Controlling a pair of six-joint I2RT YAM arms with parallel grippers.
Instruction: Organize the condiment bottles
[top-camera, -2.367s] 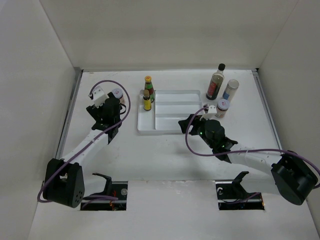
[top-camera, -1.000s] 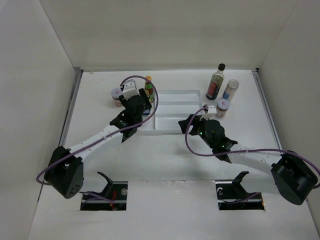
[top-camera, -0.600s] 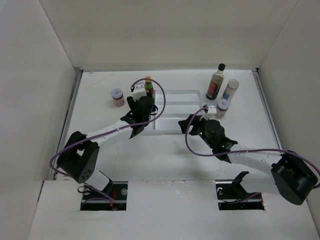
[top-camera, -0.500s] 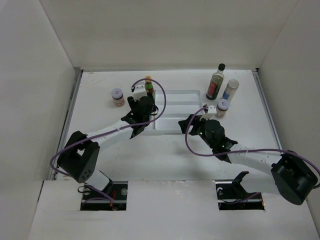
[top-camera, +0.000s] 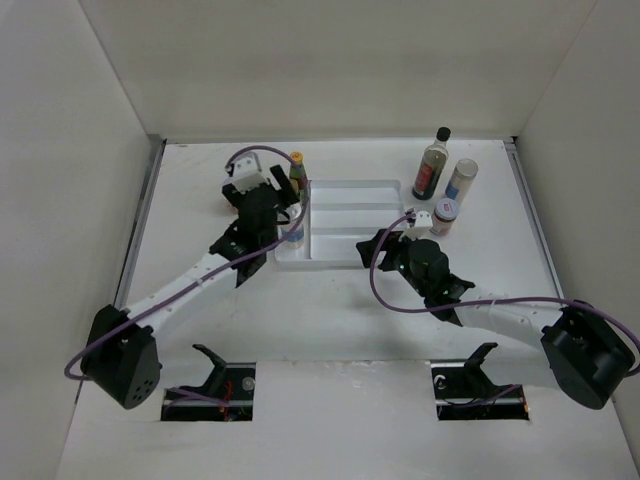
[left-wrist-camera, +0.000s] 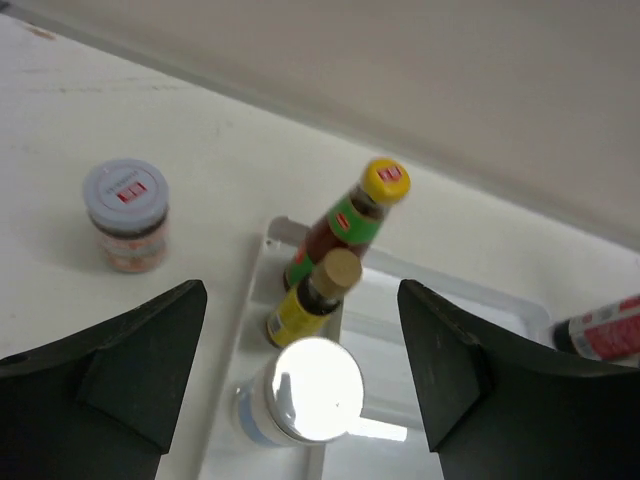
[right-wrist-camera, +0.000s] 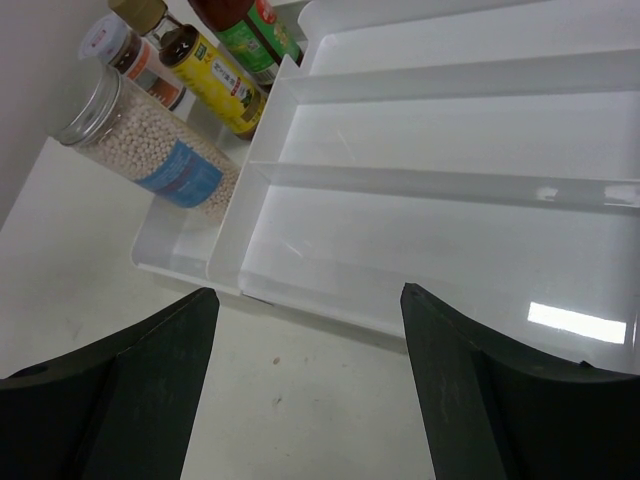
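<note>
The left gripper (left-wrist-camera: 300, 292) and the right gripper (right-wrist-camera: 308, 292) are both spread wide and hold nothing. The left one hangs over a clear jar (left-wrist-camera: 303, 392) in the left slot of the white tray (right-wrist-camera: 430, 130). A small yellow bottle (left-wrist-camera: 300, 305) and a yellow-capped bottle (left-wrist-camera: 345, 220) stand behind it. A red jar (left-wrist-camera: 127, 215) sits on the table beside the tray. On the tray's right side stand a dark bottle (top-camera: 432, 165), a blue-labelled bottle (top-camera: 461, 180) and a second red jar (top-camera: 444, 215).
</note>
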